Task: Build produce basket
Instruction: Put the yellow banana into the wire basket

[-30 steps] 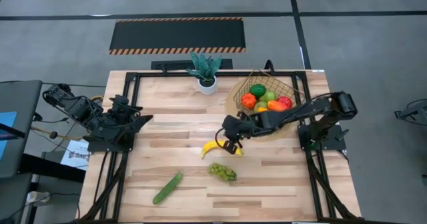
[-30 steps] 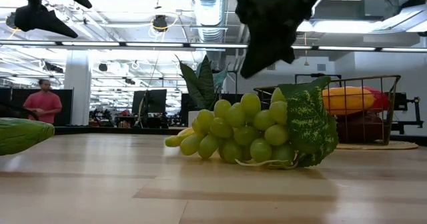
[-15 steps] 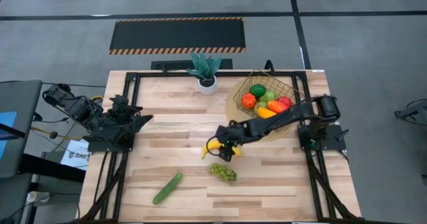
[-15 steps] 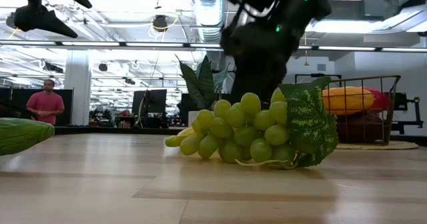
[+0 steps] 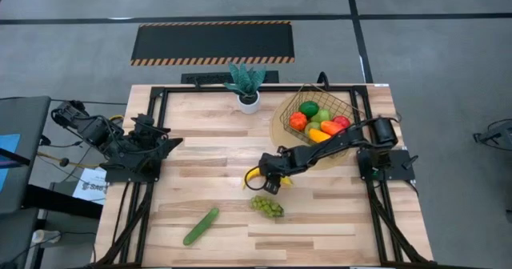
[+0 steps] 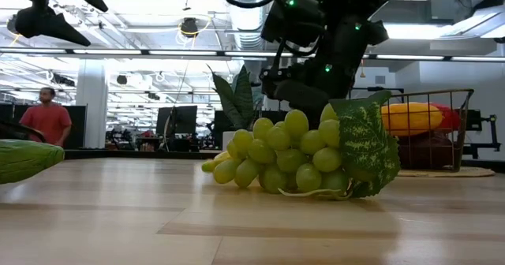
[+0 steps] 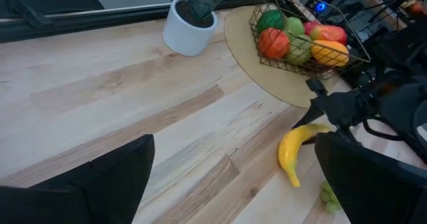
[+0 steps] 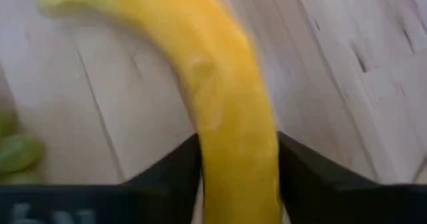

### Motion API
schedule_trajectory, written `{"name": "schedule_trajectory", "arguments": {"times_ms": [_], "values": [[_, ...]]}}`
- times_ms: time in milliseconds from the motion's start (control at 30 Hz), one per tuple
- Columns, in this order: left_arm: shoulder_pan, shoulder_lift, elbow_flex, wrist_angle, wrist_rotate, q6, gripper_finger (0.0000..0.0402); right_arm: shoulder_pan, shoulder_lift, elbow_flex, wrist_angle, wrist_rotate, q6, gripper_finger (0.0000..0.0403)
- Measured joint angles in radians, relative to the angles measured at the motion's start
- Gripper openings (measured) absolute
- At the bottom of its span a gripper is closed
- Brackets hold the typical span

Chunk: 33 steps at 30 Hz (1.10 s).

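Observation:
The yellow banana [image 5: 250, 177] lies on its side on the wooden table, left of the basket. My right gripper [image 5: 269, 179] is down over it, with a finger on each side, and fills the right wrist view [image 8: 237, 177]. The green grapes [image 5: 268, 206] lie just nearer than the banana, and the cucumber [image 5: 201, 226] lies at the near left. The gold wire basket [image 5: 346, 102] stands at the far right on a round tan mat and holds several fruits. My left gripper [image 7: 233, 184] is open and empty at the table's left edge [image 5: 174, 144]. My right gripper has the banana between its two fingers [image 8: 170, 174], which lie against its two long sides [image 8: 230, 127], a little right of its middle. The fingers come from above, pointing down, and lie across the banana. The banana rests on the table.
A spiky green plant in a white pot [image 5: 246, 86] stands at the far middle. The grapes [image 6: 296, 158] lie close to the gripper on its near side. Bare wood lies between the left arm and the banana.
My right gripper has gone almost straight down onto the banana, so that its fingers now stand on either side of it. The banana stays on the table.

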Motion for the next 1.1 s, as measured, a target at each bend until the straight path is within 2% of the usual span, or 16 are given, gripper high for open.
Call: {"name": "schedule_trajectory", "arguments": {"times_ms": [100,267,400,567,667,767,933,1100], "values": [[0.0,0.0,0.0,0.0,0.0,0.0,0.0399,-0.002,-0.006,0.0,-0.002,-0.005,0.001,0.0113],[0.0,0.0,0.0,0.0,0.0,0.0,0.0399,-0.002,-0.055,-0.001,-0.001,-0.029,0.003,0.011],[0.0,0.0,0.0,-0.001,0.0,0.0,0.0399,-0.008,-0.171,-0.001,-0.014,-0.022,-0.005,0.011],[0.0,0.0,0.0,-0.002,0.0,0.0,0.0399,-0.059,-0.391,-0.001,-0.193,0.111,-0.008,0.0115],[0.0,0.0,0.0,-0.004,-0.003,0.0,0.0399,-0.121,-0.523,0.0,-0.349,0.214,-0.008,0.0139],[0.0,0.0,0.0,-0.004,-0.013,0.0,0.0399,-0.21,-0.618,0.0,-0.482,0.26,-0.008,0.0151],[0.0,0.0,0.0,-0.006,-0.029,-0.016,0.0399,-0.375,-0.699,0.0,-0.644,0.269,-0.09,0.0145],[0.0,0.0,0.0,-0.006,-0.029,-0.035,0.0399,-0.526,-0.746,-0.04,-0.681,0.263,-0.17,0.0144]]}}
